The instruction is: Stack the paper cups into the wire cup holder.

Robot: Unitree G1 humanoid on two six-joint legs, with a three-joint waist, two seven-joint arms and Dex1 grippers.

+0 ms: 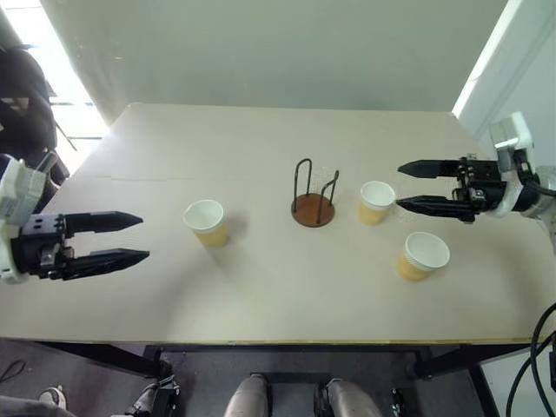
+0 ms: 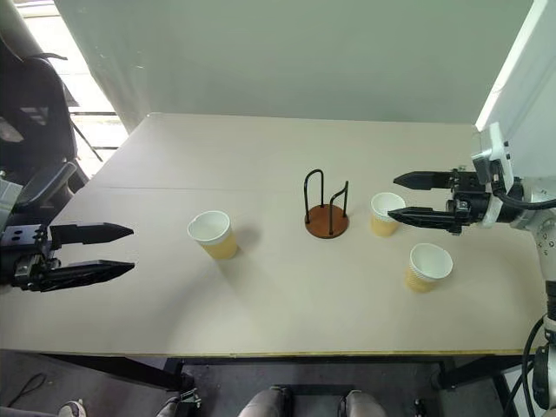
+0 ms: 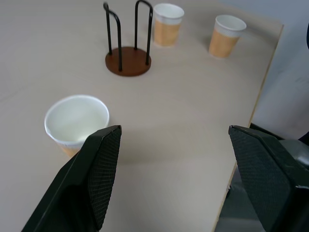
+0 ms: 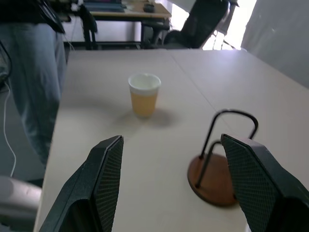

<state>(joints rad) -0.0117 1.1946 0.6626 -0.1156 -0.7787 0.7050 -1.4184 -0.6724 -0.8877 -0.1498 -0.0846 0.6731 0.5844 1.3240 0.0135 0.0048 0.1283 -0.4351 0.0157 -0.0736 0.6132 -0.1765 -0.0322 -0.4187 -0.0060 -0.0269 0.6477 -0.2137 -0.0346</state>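
Pale tabletop: the wire cup holder stands mid-tabletop, paper cups either side. Both jaws gape empty. Cups are light and crushable; pinch gently below the rim.

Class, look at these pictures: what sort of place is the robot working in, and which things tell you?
Probably an office or lab: a plain table, a black office chair by a bright window, and another desk behind a standing person.

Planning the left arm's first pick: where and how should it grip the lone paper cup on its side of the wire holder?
Grip the tan-yellow paper cup across its sidewall below the white rolled rim, from the robot's left; it stands upright, and the open left gripper already faces it.
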